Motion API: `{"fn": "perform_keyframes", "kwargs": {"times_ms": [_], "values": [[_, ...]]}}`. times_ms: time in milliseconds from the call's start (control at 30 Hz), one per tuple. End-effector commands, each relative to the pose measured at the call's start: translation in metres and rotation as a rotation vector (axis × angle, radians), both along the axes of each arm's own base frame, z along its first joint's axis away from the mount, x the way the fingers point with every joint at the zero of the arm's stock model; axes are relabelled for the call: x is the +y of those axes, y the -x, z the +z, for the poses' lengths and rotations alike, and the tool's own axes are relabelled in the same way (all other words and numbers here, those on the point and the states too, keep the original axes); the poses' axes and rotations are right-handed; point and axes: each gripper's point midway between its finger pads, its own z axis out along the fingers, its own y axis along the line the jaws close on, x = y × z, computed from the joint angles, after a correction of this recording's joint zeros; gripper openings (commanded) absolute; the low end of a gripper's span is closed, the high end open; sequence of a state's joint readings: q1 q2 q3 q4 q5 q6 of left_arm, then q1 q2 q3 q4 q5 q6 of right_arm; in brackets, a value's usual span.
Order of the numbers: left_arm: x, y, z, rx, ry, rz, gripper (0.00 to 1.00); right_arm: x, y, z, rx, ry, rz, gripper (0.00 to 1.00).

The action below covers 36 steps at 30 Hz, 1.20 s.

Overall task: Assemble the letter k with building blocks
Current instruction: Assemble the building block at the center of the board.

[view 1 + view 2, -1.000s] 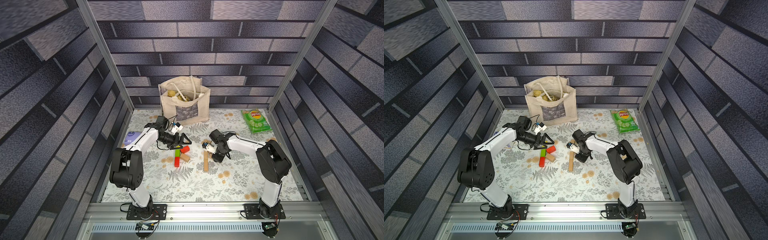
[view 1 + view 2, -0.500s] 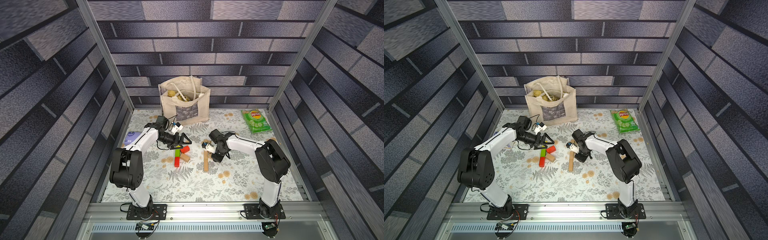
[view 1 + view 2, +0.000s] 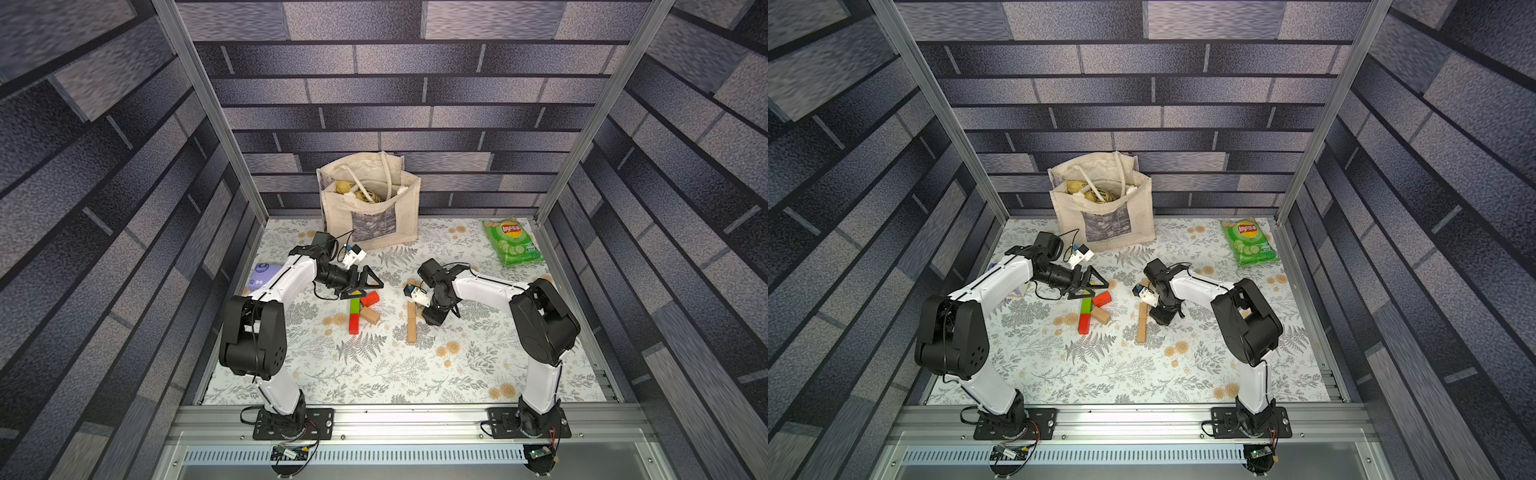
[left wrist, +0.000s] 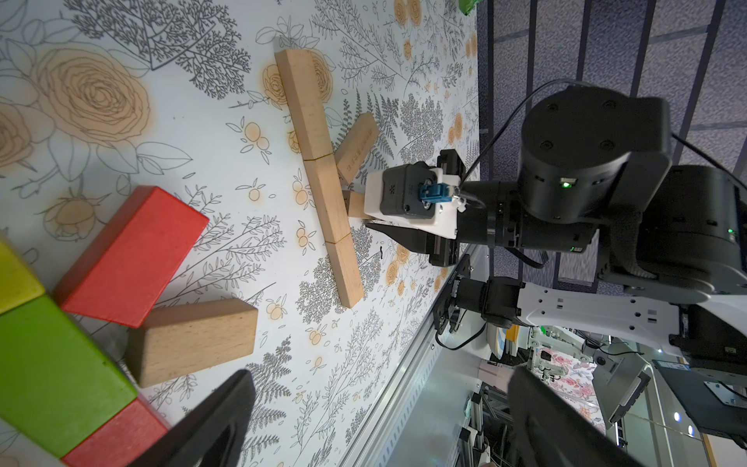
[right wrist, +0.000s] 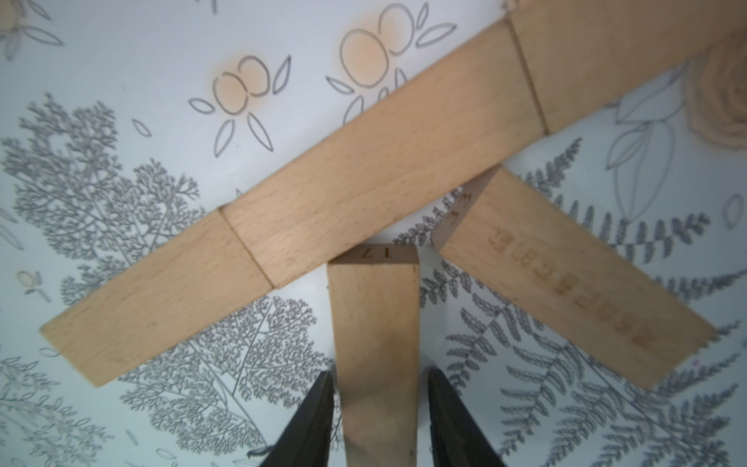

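The all-tan wooden letter K (image 3: 412, 322) is lying right of centre on the floral-patterned bench (image 3: 374, 374). Its straight three-block stem (image 5: 364, 194) is meeting the corner of a slanted, engraved tan arm block (image 5: 566, 283). A second tan arm block (image 5: 376, 323), marked 17, is butting its end against the stem's middle block. The right fingers (image 5: 315, 420) are flanking this second block, narrowly parted, with a sliver of bench showing along one side.

Just to its left, the multicoloured wooden letter K (image 3: 354, 309) is lying flat. A yellow block (image 4: 16, 275), a green block (image 4: 52, 364) and a red block (image 4: 117, 436) are forming its stem, with a slanted red arm block (image 4: 133, 254) and a short tan arm block (image 4: 194, 339) beside them. The left fingers (image 4: 210, 424) are hovering over its yellow end, spread wide and holding nothing.
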<state>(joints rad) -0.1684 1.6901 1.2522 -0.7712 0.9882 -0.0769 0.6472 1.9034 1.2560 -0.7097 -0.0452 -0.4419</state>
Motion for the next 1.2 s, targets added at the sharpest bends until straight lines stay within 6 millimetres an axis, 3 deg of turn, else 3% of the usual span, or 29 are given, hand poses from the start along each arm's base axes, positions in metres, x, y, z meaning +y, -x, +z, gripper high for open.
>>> {"fn": "perform_keyframes", "kwargs": {"times_ms": [0,400,1167], "values": [[0.0008,-0.0051,0.0063,-0.029,0.016,-0.013,1.00,-0.0017,-0.0029,-0.0006,0.004,0.009,-0.016,0.42],[0.0001,-0.0041,0.0086,-0.037,0.021,-0.018,1.00,-0.0019,-0.0022,-0.0004,0.005,0.007,-0.017,0.42],[-0.0020,-0.0023,0.0077,-0.037,0.013,-0.026,1.00,0.0049,-0.0096,-0.0034,0.000,-0.011,-0.049,0.53]]}}
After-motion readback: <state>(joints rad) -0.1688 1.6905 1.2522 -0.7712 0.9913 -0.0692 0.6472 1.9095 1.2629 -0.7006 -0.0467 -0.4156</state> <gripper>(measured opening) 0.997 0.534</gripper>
